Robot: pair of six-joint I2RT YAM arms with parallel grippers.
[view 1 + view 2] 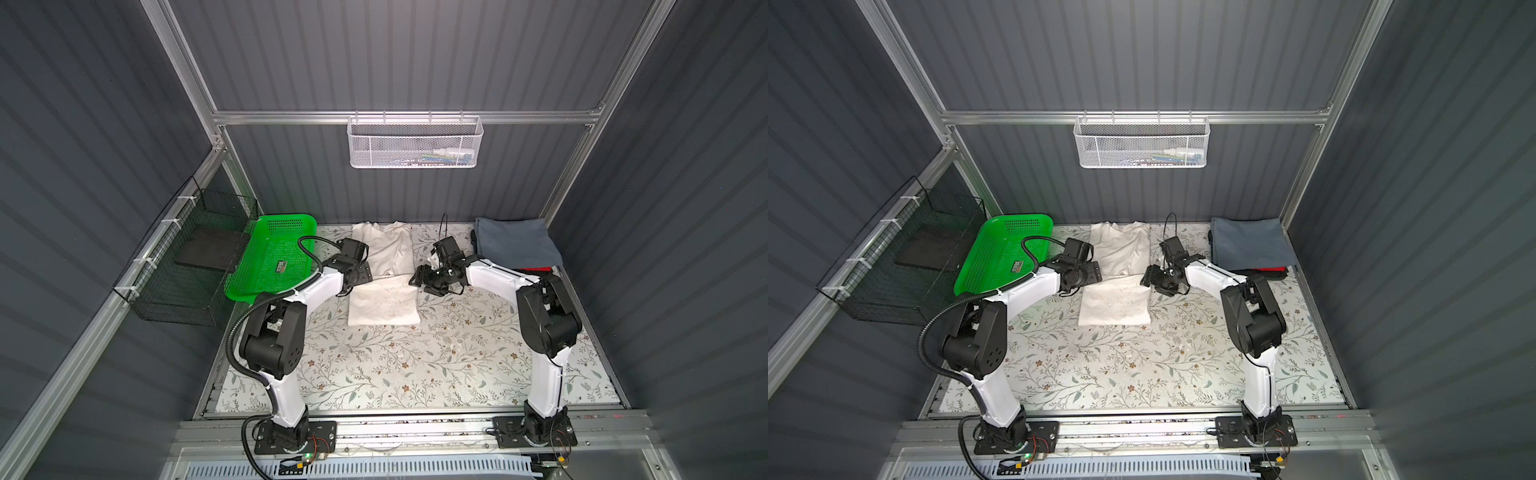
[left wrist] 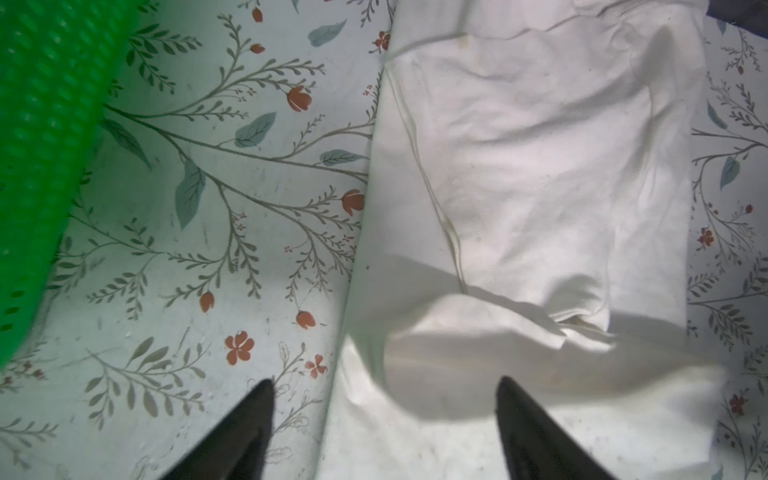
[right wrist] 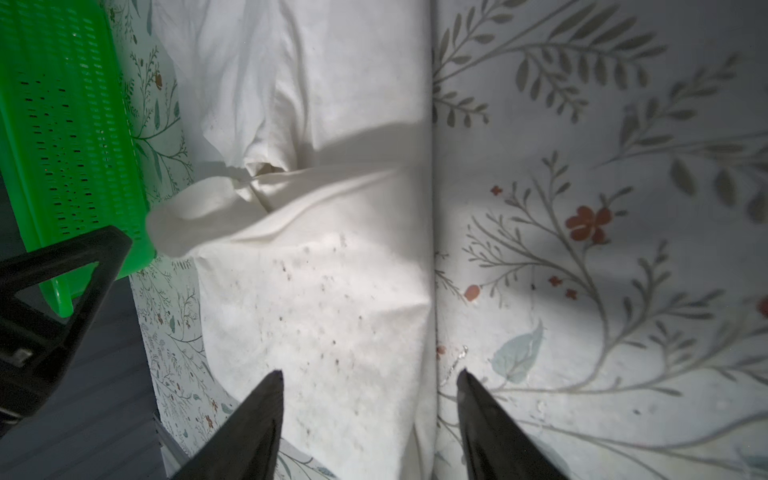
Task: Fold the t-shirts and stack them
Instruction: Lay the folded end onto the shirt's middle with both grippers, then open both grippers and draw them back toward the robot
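The left arm [image 1: 291, 316] is raised from its base at the near edge, bent at the elbow and stretched toward the far middle of the table. The left gripper [image 2: 384, 386] is pointed down at the left border of the cream-white cotton t-shirt [image 1: 384, 305]. Its jaws are spread wide, with nothing caught between them.

The t-shirt is laid flat on the floral-patterned table covering [image 1: 374, 374], at the far middle, as a narrow strip running away from the arms. A rumpled ridge crosses its middle, and faint dark specks of print show on the nearer half.

The right arm [image 1: 540, 316] is posed as a mirror of the left one. The right gripper [image 3: 370, 376] is held over the t-shirt's right edge, jaws parted, one fingertip over cloth and one over the covering, gripping nothing.

A black wire basket [image 1: 178, 266] is fixed to the left wall, and a green perforated plastic tray [image 1: 270, 257] is propped beside it, just behind the left forearm. A white mesh basket [image 1: 415, 141] is hung on the rear rail. At the far right corner a folded slate grey-blue t-shirt [image 1: 515, 241] is stacked on a red one [image 1: 536, 270], close behind the right forearm
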